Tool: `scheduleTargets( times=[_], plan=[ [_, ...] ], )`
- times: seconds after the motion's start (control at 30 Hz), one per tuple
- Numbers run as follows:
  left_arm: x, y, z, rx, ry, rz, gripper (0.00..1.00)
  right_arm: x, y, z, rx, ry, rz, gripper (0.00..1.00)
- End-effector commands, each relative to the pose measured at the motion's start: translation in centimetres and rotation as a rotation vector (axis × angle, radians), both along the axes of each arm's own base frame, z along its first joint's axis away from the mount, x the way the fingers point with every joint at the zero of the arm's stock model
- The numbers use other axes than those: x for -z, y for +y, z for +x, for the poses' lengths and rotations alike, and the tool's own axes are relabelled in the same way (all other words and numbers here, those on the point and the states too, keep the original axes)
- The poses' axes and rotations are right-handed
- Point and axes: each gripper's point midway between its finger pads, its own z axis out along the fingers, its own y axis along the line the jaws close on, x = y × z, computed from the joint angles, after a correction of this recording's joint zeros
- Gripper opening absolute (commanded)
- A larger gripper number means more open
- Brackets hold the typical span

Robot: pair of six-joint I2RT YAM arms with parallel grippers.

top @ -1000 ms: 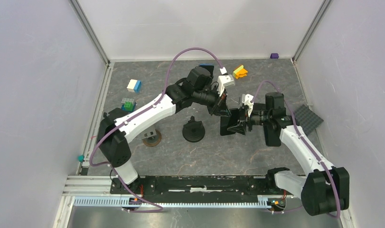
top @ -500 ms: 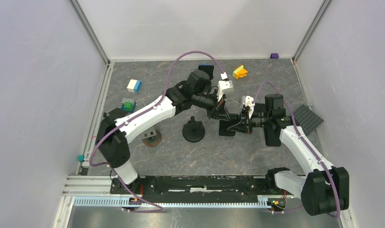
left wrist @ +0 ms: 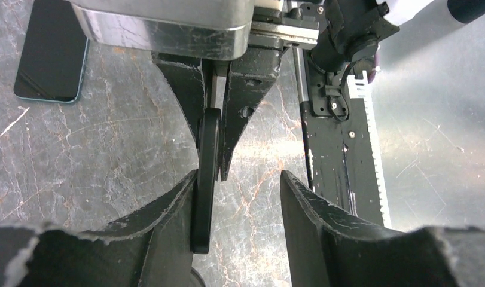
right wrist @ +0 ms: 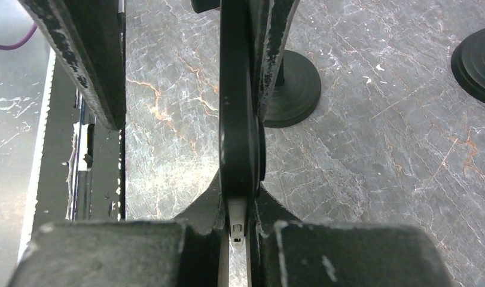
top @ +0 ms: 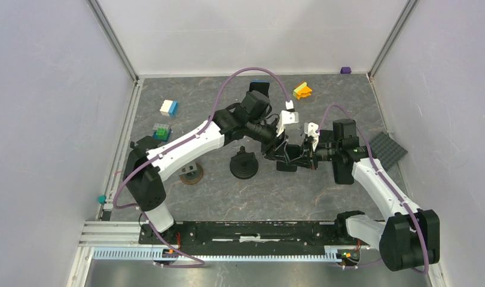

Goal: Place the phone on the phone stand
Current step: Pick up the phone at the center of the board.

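The phone (top: pixel 259 84), dark with a blue edge, lies flat at the back of the table, mostly hidden behind the left arm. It also shows in the left wrist view (left wrist: pixel 51 51). My right gripper (top: pixel 298 155) is shut on a thin black plate (right wrist: pixel 238 119), seemingly the phone stand, and holds it edge-on above the table. My left gripper (top: pixel 280 149) is open with its jaws on either side of the plate's far end (left wrist: pixel 205 173). One finger (left wrist: pixel 168 221) touches the plate and the other (left wrist: pixel 311 221) stands apart from it.
A round black base (top: pixel 244 165) stands just left of the grippers, and a second round base (top: pixel 192 174) stands further left. Toy bricks lie at the back left (top: pixel 168 107) and back middle (top: pixel 302 90). A dark studded plate (top: pixel 387 149) lies at the right wall.
My left gripper has come down and to the right, up to the right gripper, and now straddles the black plate. The right gripper has shifted slightly left with the plate.
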Motion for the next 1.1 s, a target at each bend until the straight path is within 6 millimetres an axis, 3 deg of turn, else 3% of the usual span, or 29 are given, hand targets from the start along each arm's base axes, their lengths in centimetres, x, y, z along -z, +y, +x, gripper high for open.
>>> scheduleTargets(
  times=[0.0,0.17,0.27,0.5,0.9,1.07],
  plan=[
    [-0.4,-0.3,0.2,0.044,-0.067,0.0,0.56,-1.4,0.3,0.3,-0.033,-0.061,0.021,0.0],
    [0.0,-0.7,0.6,0.045,-0.075,0.005,0.56,-1.7,0.4,0.0,-0.05,-0.066,0.027,0.0],
    [0.0,-0.9,0.7,0.047,-0.064,0.003,0.48,-1.7,0.3,-0.1,-0.051,-0.066,0.025,0.0],
    [0.4,-1.2,0.6,0.044,-0.04,-0.002,0.42,-2.1,0.3,-0.3,-0.054,-0.077,0.029,0.0],
    [1.4,-1.5,0.5,0.045,0.004,0.01,0.39,-2.5,0.4,-0.5,-0.062,-0.087,0.039,0.0],
    [1.3,-1.7,0.3,0.052,0.015,0.0,0.23,-2.5,0.4,-0.5,-0.063,-0.087,0.039,0.0]
  ],
)
